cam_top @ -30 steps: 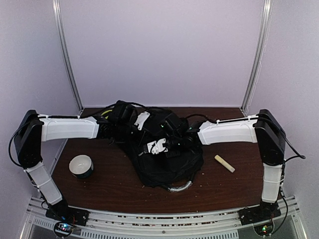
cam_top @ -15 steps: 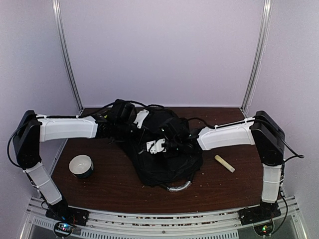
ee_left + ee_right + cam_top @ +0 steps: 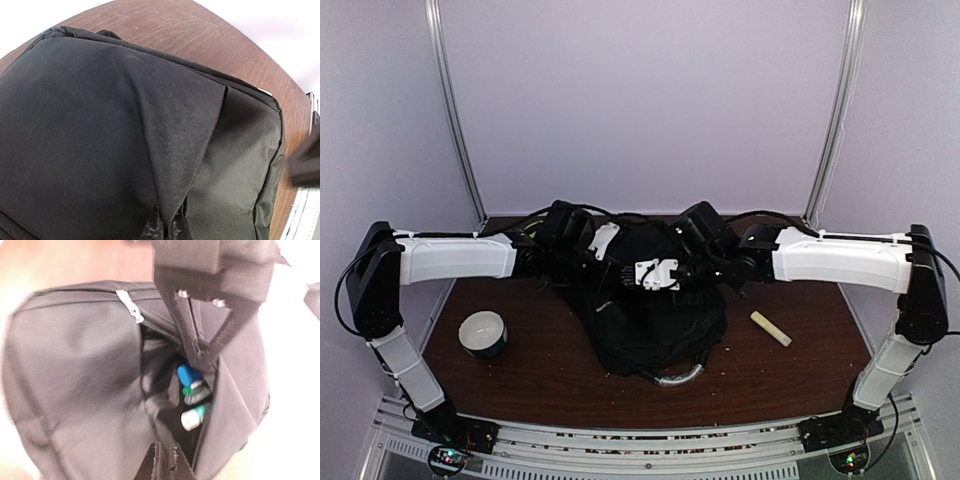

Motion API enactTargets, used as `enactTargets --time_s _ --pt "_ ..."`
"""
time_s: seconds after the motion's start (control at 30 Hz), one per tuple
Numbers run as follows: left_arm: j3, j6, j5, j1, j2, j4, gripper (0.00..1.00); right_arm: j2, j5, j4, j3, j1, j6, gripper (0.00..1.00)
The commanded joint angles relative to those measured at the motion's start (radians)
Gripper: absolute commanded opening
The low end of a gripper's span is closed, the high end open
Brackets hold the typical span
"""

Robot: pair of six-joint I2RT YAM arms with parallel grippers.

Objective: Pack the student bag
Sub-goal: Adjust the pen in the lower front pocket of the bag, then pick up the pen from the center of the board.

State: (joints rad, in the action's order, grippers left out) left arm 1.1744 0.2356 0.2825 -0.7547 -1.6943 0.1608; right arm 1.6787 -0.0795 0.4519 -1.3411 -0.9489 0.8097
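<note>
Found bag [image 3: 650, 330] at middle of table [image 3: 780, 365], toward far edge. Saw left claw [image 3: 164, 226] clamped on its fabric, tenting it up. Couldn't tell state of right claw [image 3: 162, 460], blurred at bag's opening.

The student bag [image 3: 650, 325], a large black fabric backpack, lies slumped at the middle of the brown table [image 3: 540, 370], its grey curved handle [image 3: 678, 378] toward the near edge. Its upper fabric is drawn up into a peak, and the zipper [image 3: 131, 306] stands open, showing small capped containers [image 3: 189, 375] inside
</note>
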Motion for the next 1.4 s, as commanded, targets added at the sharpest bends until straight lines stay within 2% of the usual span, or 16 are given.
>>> enactTargets --time_s 0.0,0.17,0.27,0.47,0.63,0.9,1.37 --pt "0.028 -0.019 0.013 -0.008 0.026 -0.058 0.0 -0.178 -0.069 0.206 0.11 -0.001 -0.071 0.17" --pt "0.042 -0.029 0.021 -0.006 0.009 -0.047 0.0 -0.359 0.068 0.252 0.306 0.066 -0.165 0.36" --pt "0.07 -0.042 0.036 -0.005 -0.01 -0.015 0.0 -0.405 0.118 0.297 0.398 0.149 -0.206 0.38" --pt "0.086 -0.054 0.042 -0.005 -0.015 0.008 0.0 -0.457 0.057 0.407 0.485 0.418 -0.255 0.41" --pt "0.085 -0.049 0.044 -0.005 -0.026 0.01 0.0 -0.406 0.066 0.448 0.544 0.525 -0.251 0.46" --pt "0.077 -0.033 0.04 -0.005 -0.031 0.009 0.0 -0.269 0.054 0.468 0.514 0.581 -0.276 0.52" --pt "0.059 -0.022 0.035 -0.005 -0.025 0.009 0.0 -0.04 -0.018 0.458 0.362 0.647 -0.291 0.5"
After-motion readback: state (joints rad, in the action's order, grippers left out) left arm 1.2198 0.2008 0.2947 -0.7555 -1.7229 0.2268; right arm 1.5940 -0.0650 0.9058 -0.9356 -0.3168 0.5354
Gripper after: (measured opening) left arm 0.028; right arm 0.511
